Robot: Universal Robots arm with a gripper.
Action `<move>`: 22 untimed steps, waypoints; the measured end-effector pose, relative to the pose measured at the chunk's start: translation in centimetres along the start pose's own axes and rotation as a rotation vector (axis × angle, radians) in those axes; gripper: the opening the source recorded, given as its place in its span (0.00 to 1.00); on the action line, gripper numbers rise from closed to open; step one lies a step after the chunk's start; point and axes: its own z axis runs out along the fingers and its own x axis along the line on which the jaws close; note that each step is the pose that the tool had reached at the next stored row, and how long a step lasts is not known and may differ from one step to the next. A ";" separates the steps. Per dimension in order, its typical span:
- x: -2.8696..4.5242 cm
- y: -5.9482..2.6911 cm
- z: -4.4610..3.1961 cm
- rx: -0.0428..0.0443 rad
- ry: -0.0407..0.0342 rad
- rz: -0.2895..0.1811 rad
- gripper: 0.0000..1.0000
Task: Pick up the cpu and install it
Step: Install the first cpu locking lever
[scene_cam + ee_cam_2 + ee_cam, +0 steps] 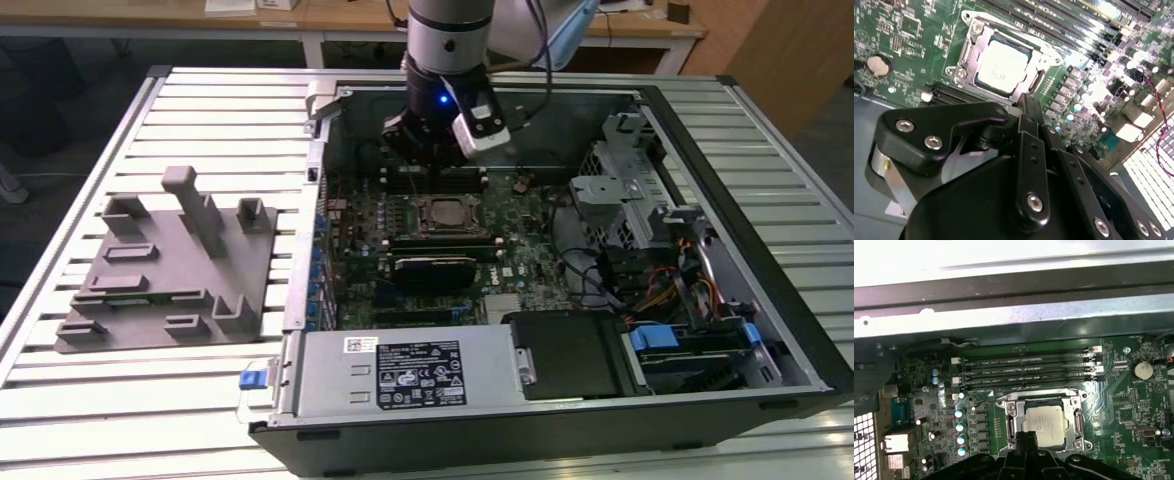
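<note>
Gripper [1028, 102] hovering above the cpu [1003, 66], fingers pressed together and empty; cpu sitting in the socket [1046, 422].

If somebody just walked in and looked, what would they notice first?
Most likely the big open computer case on the slatted table, with its green board showing inside. In the middle of that board the silver cpu sits in its metal socket frame, and the robot's black hand hangs just above the board beside it. On the exterior view's left lies a grey plastic fixture with upright posts.
</note>
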 end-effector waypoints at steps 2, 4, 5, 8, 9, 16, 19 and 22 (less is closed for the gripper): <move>0.05 -0.01 -0.01 0.0005 0.0008 -0.019 0.11; 0.06 -0.01 -0.02 0.0009 0.0019 -0.047 0.11; 0.07 -0.01 -0.01 0.0011 0.0024 -0.062 0.11; 0.06 -0.01 0.00 0.0015 0.0041 -0.113 0.11; 0.06 -0.01 0.00 0.0016 0.0046 -0.127 0.11; 1.02 -0.11 0.01 0.0017 0.0052 -0.153 0.11; 1.43 -0.14 0.02 0.0016 0.0048 -0.154 0.11; 1.68 -0.17 0.01 0.0017 0.0047 -0.154 0.11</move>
